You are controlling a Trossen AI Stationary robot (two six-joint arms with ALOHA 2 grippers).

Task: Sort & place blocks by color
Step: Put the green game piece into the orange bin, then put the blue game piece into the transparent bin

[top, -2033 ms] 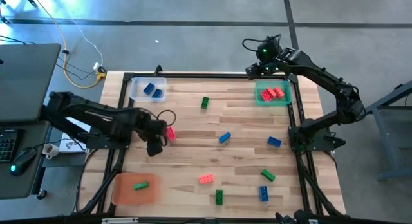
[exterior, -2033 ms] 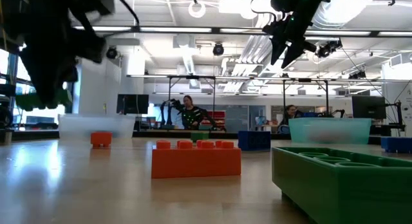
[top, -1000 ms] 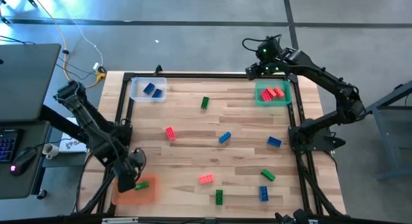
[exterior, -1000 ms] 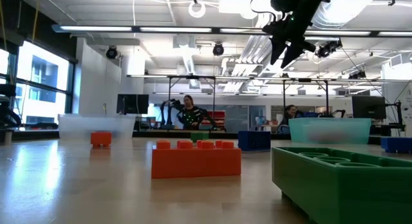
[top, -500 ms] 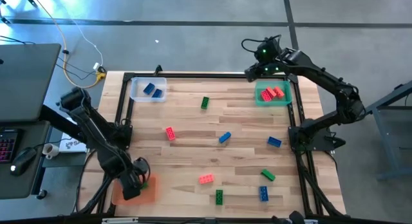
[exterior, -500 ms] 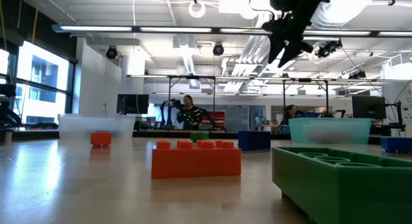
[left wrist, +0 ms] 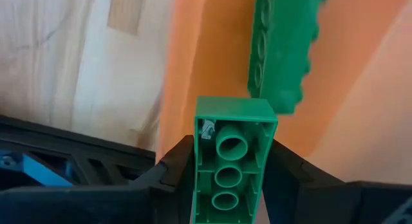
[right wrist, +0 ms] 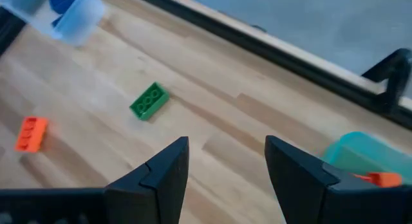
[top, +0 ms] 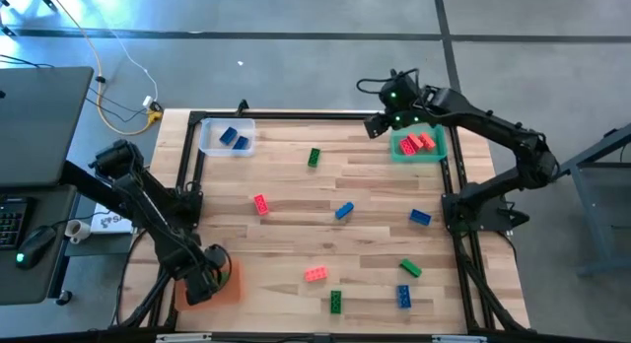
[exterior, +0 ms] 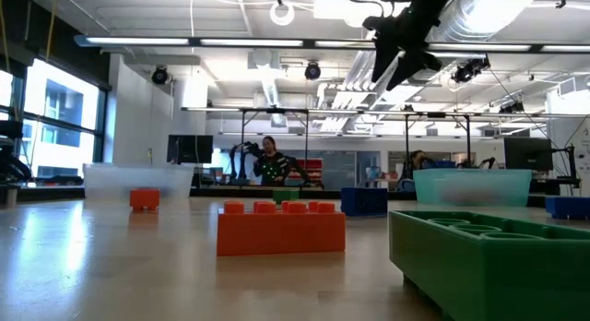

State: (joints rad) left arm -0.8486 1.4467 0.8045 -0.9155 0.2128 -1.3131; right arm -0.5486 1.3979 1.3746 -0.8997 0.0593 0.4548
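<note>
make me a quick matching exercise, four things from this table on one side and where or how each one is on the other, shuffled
1. left gripper
2. right gripper
3. clear tray
4. green tray

a. holds red-orange blocks
b. shut on a green block over the orange tray
c. holds blue blocks
d. open, above the table's far edge

Pairs: 1-b, 2-d, 3-c, 4-a

Grey floor (top: 296, 57) — bright ceiling lights (exterior: 267, 42)

Green studded brick (left wrist: 233, 166) in black left gripper (left wrist: 225, 185), second green brick (left wrist: 283, 50) on orange tray (left wrist: 193, 63). Red-orange bricks (top: 418, 142) in green tray (top: 398, 148), blue bricks (top: 234, 138) in clear tray (top: 209, 136). Light striped wood table (top: 375, 185), black frame.
</note>
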